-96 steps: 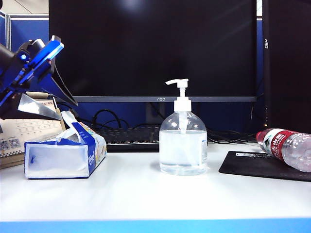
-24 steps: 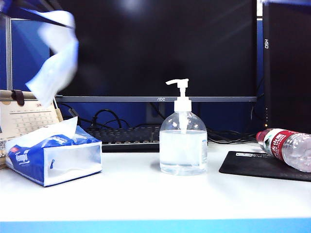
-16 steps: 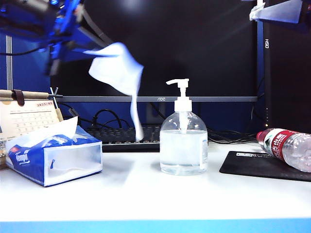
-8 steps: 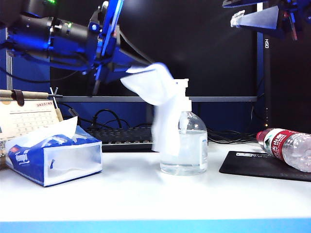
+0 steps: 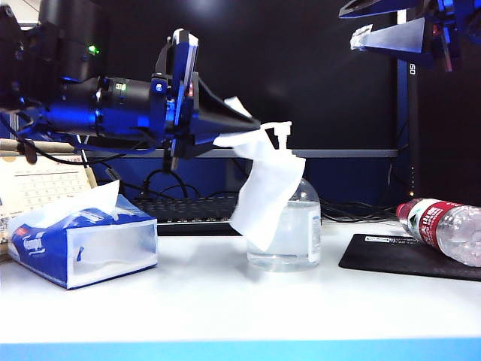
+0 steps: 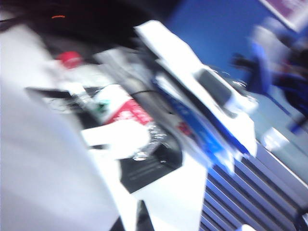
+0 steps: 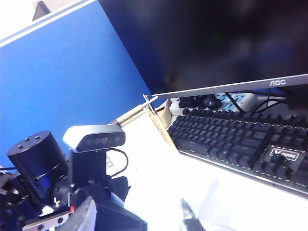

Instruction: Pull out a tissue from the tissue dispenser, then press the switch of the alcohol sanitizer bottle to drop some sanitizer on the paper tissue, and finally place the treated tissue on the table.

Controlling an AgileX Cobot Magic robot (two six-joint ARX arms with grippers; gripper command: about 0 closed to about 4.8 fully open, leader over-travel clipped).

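Note:
My left gripper (image 5: 252, 126) reaches in from the left, shut on the top of the white tissue (image 5: 263, 188). The tissue hangs down in front of the clear alcohol sanitizer bottle (image 5: 299, 233) and hides its left half. The white switch (image 5: 281, 131) shows just past the gripper's tip, with its nozzle right at the tissue's top edge. The blurred left wrist view shows the tissue (image 6: 43, 168) beside the left gripper (image 6: 130, 222). My right gripper (image 5: 355, 22) hangs open, high at the upper right, above the bottle. The blue and white tissue dispenser (image 5: 83, 241) lies on the table (image 5: 225, 308) at the left.
A red-labelled water bottle (image 5: 447, 229) lies on a black mouse pad (image 5: 391, 256) at the right. A keyboard (image 5: 195, 210) and a dark monitor (image 5: 301, 60) stand behind the bottle. A desk calendar (image 5: 37, 188) stands behind the dispenser.
The left gripper has carried the tissue from the upper left, rightward and down, to in front of the sanitizer bottle. The right gripper has come in at the upper right, still open.

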